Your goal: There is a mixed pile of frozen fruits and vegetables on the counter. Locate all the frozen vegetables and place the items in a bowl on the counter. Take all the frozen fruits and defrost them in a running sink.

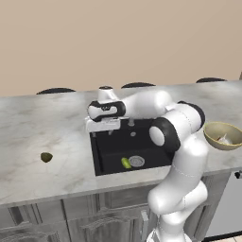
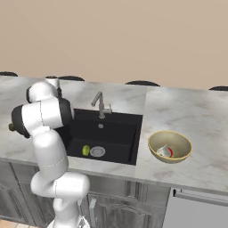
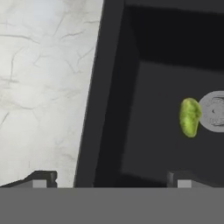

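One fruit in the sink, one left on the counter

Gripper, wide and empty, hovers at the basin's edge; the olive lump may roll if nudged, and no water seems to run.

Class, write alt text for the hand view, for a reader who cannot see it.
A yellow-green oblong fruit lies on the floor of a black rectangular sink basin, right beside the round silver drain at the right edge. Light grey-white marbled stone counter fills the left side. The two dark fingertips of the gripper stand apart, empty, straddling the sink's rim.
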Robot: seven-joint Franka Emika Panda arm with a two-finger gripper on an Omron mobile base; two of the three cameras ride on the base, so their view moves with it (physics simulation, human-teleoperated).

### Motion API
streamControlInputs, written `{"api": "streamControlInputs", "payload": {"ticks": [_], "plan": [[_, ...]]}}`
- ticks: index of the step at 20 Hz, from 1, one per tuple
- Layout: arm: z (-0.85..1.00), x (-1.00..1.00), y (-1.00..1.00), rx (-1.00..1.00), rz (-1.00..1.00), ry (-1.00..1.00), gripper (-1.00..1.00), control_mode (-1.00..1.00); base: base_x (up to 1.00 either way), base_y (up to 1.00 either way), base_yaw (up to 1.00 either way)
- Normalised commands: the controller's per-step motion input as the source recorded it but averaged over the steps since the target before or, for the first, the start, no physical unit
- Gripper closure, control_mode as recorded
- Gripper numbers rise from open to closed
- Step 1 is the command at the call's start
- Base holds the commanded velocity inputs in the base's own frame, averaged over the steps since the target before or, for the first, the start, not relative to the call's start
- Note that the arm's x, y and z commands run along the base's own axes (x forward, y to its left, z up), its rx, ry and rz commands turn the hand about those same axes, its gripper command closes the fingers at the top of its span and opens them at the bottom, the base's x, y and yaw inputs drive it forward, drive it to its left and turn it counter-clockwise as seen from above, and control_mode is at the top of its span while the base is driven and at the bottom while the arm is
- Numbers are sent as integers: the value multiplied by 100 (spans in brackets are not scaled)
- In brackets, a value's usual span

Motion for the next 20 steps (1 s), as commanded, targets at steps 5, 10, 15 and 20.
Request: {"api": "streamControlInputs", "payload": {"ticks": [5, 10, 15, 20], "plan": [[28, -6, 66, -3, 36, 8, -100, -100, 0, 0, 0], [3, -24, 74, -3, 33, 1, -100, -100, 0, 0, 0], [-2, -41, 78, 0, 28, -1, -100, -100, 0, 0, 0], [0, -25, 79, 2, 25, -1, -100, -100, 0, 0, 0]]}}
